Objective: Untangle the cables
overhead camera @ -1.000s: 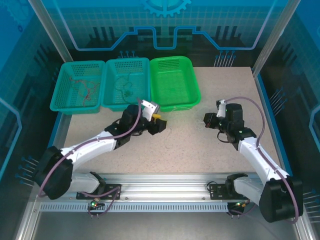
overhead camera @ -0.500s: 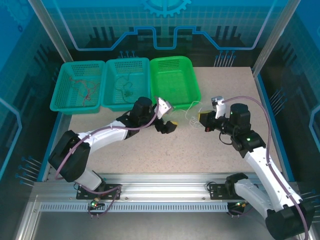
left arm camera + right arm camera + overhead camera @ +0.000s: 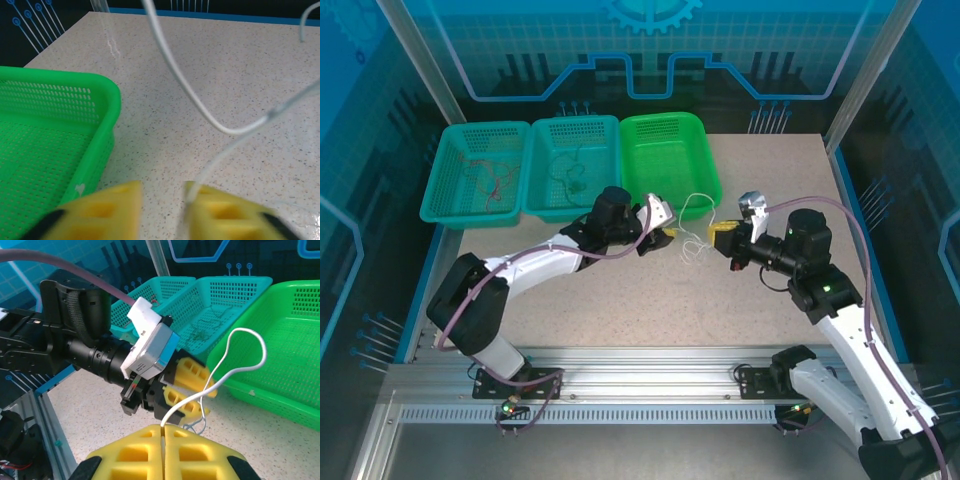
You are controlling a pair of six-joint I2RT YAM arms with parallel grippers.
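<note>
The right tool point(image 3: 163, 430) is pinching the pale cable point(image 3: 227, 132); the left tool point(image 3: 162, 202) is sitting apart and should be closing slowly around it.

No letters, numbers or brand marks can be read anywhere. The blue translucent back wall panel point(image 3: 650, 55) bears only a printed gear outline and circuit-style lines. A small red mark on the black gripper body point(image 3: 150, 342) is too tiny to read.
</note>
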